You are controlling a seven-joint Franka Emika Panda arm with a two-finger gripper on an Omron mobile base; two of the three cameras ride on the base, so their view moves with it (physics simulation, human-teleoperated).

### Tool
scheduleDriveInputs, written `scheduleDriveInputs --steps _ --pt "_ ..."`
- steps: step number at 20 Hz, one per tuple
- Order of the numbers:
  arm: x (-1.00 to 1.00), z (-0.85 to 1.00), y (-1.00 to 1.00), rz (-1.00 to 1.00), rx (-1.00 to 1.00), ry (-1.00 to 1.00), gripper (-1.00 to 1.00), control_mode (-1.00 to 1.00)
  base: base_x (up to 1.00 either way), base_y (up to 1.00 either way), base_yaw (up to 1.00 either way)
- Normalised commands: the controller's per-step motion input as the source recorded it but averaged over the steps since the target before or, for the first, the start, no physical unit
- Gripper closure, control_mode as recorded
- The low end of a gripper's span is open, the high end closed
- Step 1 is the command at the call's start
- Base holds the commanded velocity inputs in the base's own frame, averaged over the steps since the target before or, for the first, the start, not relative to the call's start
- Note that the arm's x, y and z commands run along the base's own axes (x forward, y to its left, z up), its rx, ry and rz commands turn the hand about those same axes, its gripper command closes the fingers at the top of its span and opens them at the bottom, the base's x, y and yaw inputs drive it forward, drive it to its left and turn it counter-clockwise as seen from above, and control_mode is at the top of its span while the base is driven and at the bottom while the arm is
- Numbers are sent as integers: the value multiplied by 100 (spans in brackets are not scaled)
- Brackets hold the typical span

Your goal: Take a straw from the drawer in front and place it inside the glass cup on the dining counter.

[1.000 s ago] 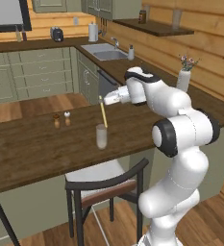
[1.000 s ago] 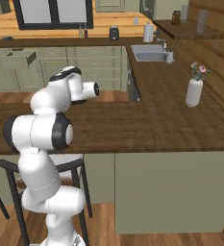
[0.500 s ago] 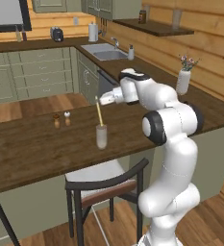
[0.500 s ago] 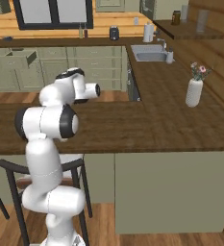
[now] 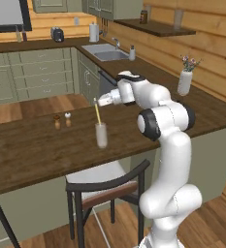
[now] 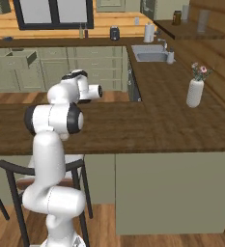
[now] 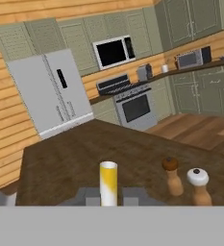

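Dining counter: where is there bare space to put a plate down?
The dining counter is bare left of the glass cup and between the arm and the vase. It is crowded around the cup, straw, pincer and shakers.

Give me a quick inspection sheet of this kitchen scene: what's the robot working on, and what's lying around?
Surface: dining counter, dark wood, bare further out from the cup.
Job's things: straw stands tilted in the glass cup, its top between the fingertips; open drawer far back.
Clutter: salt and pepper shakers beside the cup; vase with flowers on the side counter.
Grippers: gripper at the straw's top; the hand view shows the straw between the fingers; grip cannot be told.
Cables: nothing seen.
Surroundings: stool under the counter, sink, fridge, stove.
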Motion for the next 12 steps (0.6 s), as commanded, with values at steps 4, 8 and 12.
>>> scheduleDriveInputs --steps 4,8,12 --pt "9 -16 8 2 0 0 100 -100 0 0 0" --pt "-56 -4 1 3 0 0 100 -100 0 0 0" --pt "-67 -13 0 0 0 0 100 -100 0 0 0"
